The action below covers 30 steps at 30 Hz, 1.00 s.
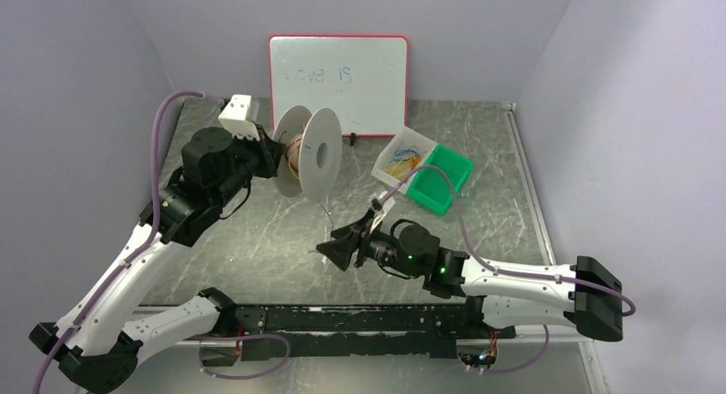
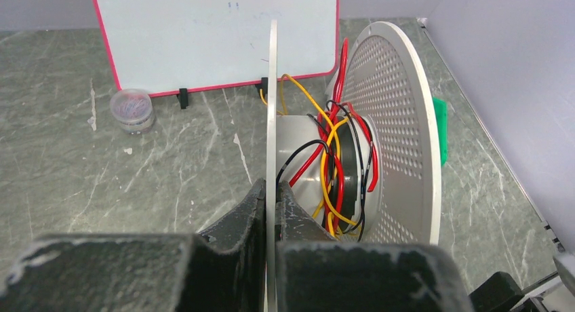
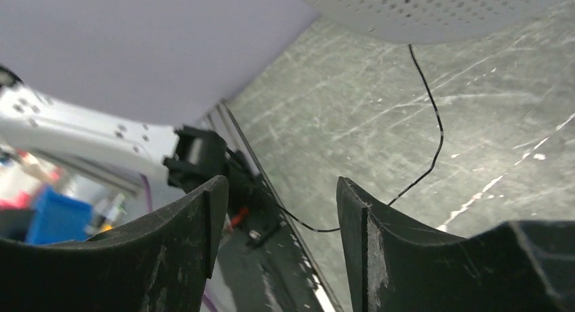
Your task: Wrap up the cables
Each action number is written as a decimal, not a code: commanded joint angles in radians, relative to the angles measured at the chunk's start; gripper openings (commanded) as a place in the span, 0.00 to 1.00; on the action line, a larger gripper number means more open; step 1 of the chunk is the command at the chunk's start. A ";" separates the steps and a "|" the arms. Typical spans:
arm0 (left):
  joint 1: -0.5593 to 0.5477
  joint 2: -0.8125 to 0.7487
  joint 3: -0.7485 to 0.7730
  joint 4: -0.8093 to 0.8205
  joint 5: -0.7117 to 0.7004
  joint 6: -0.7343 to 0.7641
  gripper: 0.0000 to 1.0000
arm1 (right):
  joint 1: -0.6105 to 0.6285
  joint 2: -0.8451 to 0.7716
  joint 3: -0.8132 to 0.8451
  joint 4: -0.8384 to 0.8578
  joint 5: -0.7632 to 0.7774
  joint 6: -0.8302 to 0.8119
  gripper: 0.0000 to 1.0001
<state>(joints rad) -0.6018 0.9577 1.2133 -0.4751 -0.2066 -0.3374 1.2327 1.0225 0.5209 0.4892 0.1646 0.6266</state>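
Evidently, the flange (image 2: pixel 272 88) of the spool (image 1: pixel 318 154) was clamped by the left fingers (image 2: pixel 245 213), with cables (image 2: pixel 335 169) wound on its hub. A black strand (image 3: pixel 434 129) trailed toward 6 o'clock across the desk (image 1: pixel 257 240), where the right fingers (image 3: pixel 203 210) were held apart, empty. The strand would need to be centred between them before closing, then drawn taut.

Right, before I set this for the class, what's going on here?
The left tool grips a spool by one flange; red, yellow and black cables are wound on its hub. The right tool is open, with a loose black strand from the spool passing between its jaws, not pinched.
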 commanded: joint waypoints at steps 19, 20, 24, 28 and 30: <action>0.008 0.005 0.034 0.072 0.031 -0.020 0.07 | 0.015 0.143 0.050 0.051 -0.262 -0.764 0.49; 0.008 0.005 0.035 0.071 0.033 -0.020 0.07 | 0.016 0.148 0.049 0.062 -0.254 -0.774 0.47; 0.008 0.007 0.036 0.070 0.036 -0.020 0.07 | 0.020 0.166 0.042 0.106 -0.235 -0.806 0.41; 0.007 0.008 0.031 0.072 0.038 -0.020 0.07 | 0.024 0.189 0.048 0.130 -0.240 -0.813 0.36; 0.007 0.009 0.031 0.072 0.036 -0.020 0.07 | 0.024 0.206 0.057 0.126 -0.238 -0.819 0.33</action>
<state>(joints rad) -0.6018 0.9741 1.2133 -0.4778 -0.1928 -0.3374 1.2472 1.2041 0.5495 0.5625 -0.0872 -0.1558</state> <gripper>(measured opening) 0.076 0.354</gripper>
